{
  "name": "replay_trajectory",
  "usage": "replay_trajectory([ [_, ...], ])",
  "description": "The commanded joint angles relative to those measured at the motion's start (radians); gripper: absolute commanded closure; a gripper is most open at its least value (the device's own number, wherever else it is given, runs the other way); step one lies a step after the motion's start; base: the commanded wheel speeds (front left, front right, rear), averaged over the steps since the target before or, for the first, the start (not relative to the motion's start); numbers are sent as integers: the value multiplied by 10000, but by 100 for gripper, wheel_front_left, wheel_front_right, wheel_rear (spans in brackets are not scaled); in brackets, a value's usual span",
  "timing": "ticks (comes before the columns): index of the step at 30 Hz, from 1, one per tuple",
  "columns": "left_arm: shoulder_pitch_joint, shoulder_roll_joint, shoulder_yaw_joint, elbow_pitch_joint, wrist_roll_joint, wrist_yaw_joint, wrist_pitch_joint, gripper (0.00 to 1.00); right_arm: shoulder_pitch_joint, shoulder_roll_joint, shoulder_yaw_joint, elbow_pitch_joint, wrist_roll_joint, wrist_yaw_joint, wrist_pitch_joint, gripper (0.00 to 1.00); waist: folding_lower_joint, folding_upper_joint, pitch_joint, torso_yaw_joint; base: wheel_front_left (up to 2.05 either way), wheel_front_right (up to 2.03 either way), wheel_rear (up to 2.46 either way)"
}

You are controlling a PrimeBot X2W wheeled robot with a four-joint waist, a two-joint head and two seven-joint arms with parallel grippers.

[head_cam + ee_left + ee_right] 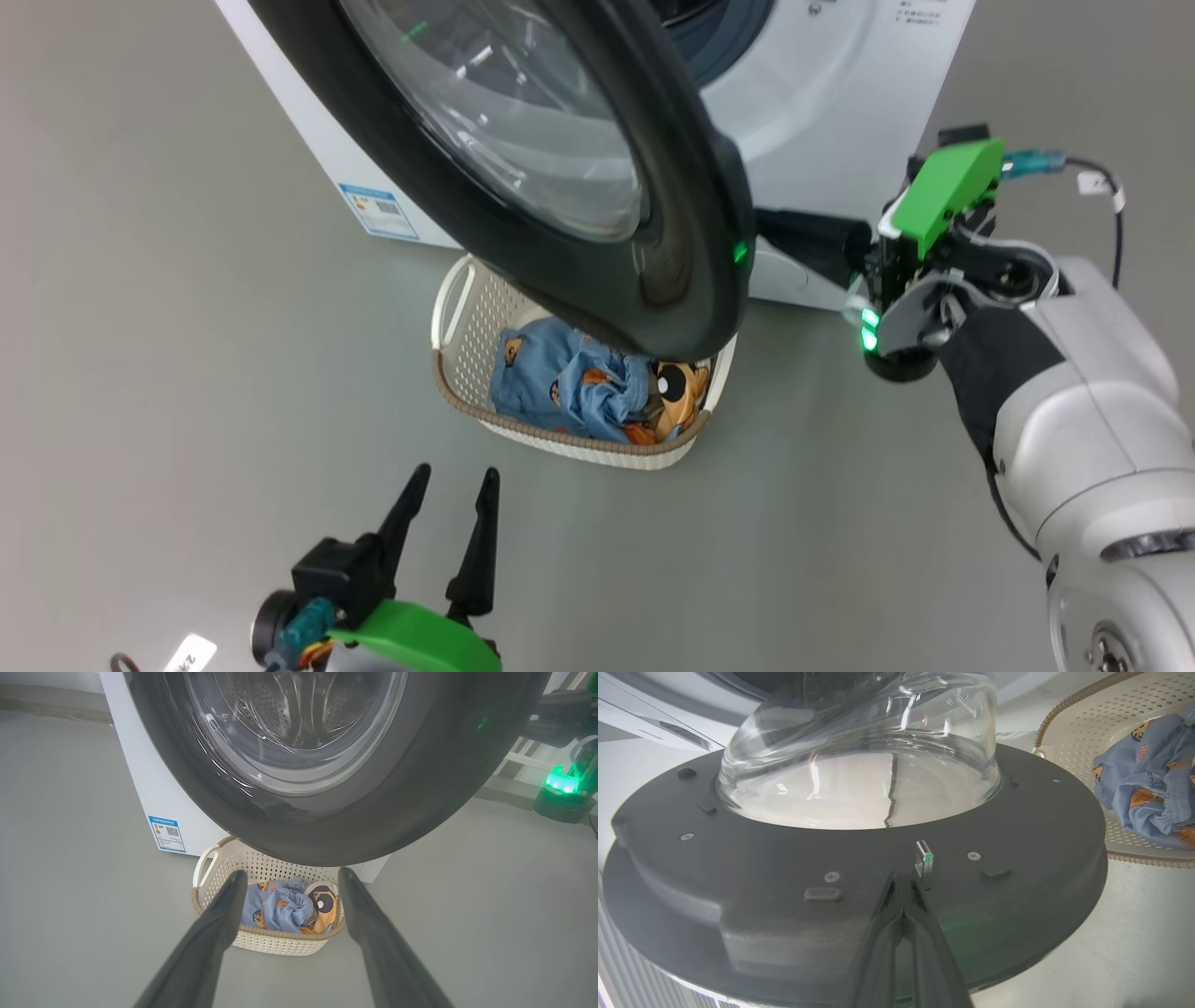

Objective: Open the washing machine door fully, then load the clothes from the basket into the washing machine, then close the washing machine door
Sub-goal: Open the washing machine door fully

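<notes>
**Left claw** [456,471]: two long, tapering black fingers [406,509] on a black block; behind it a green cover [420,639], teal connector [303,630] and white tag [189,651].
**Right claw** [767,229]: dark fingers; behind it a green hood [948,191], green lamps [869,329], black cable [1116,233] and silver forearm [1092,392].

You've got the head cam high, looking down and forward at the washing machine door [709,233] and the basket [471,317] below it. Left wrist cam sits low, farther back, facing the door's outer face. Right wrist cam is right up against its inner side. All three share door and basket
</notes>
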State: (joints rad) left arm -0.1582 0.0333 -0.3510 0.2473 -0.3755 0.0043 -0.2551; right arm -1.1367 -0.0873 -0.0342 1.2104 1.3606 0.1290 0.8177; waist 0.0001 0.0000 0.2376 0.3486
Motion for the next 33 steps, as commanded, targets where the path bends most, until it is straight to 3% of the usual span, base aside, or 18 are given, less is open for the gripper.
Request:
replay_trajectory([
  [1, 78, 169, 340, -156, 116, 2, -67, 0, 209, 365, 274, -344, 323, 17, 228, 100, -1, 0, -237, -3, 0, 0, 0],
  [33, 500, 169, 405, -87, 352, -104, -67, 0, 1942, 371, 5946, -1987, 5666, 17, -781, 100, -1, 0, -895, 254, 0, 0, 0],
])
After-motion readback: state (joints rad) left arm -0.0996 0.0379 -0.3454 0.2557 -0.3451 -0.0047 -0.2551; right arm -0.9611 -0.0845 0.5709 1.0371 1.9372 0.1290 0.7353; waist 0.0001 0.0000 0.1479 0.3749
